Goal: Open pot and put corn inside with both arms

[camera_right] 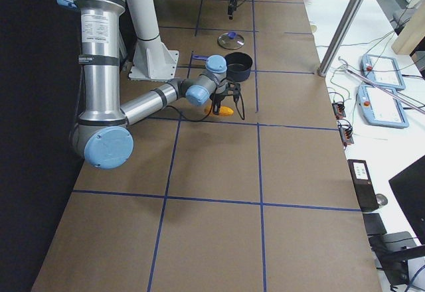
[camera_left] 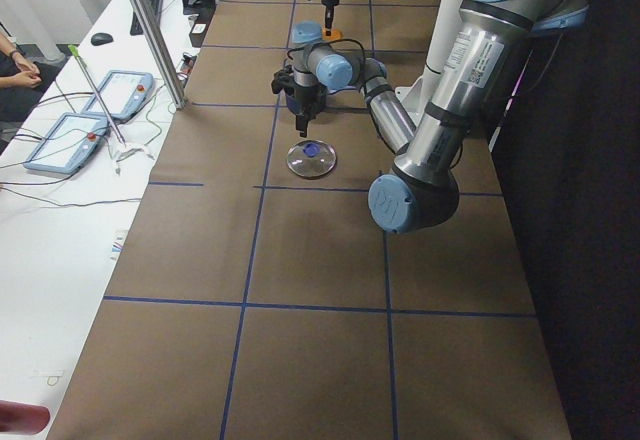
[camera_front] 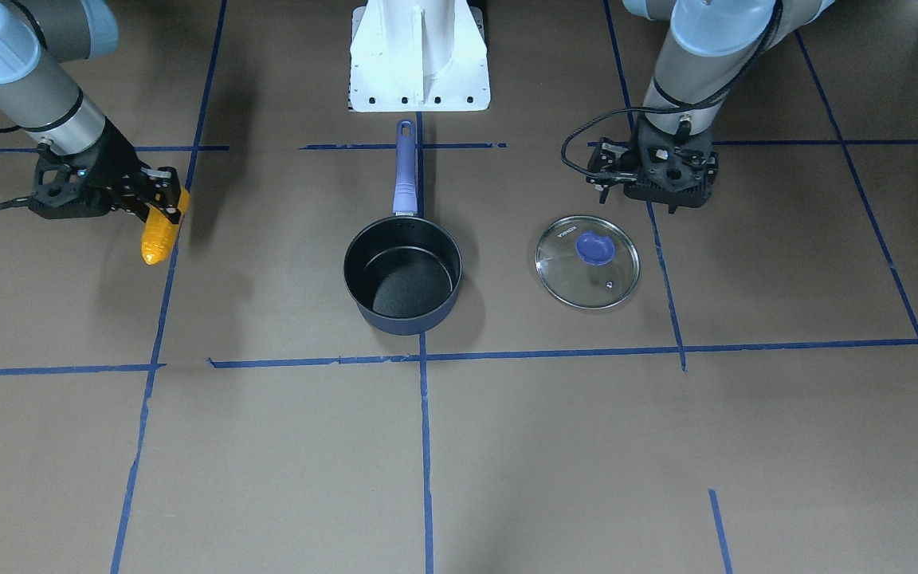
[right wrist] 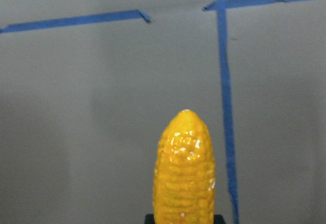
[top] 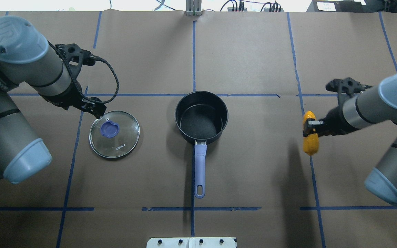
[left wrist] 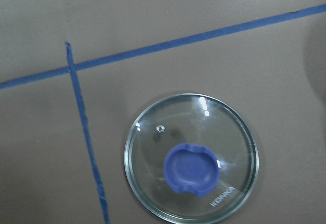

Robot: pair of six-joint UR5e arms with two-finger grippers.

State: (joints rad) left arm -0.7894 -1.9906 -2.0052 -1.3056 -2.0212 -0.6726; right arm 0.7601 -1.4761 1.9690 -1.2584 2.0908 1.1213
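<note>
Since the lid [top: 114,134] already lies beside the open pot [top: 200,120], the right gripper [top: 311,126], pinching the corn [top: 311,144], should next carry it over the pot. The left gripper [top: 93,106] is spread wide.

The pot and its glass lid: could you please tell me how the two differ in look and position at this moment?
The pot is dark and opaque; the lid is clear glass. The pot has a long purple handle; the lid has a small purple knob. The pot stands open mid-table; the lid lies flat apart from it, toward the robot's left. Both are round and rest on the table.
</note>
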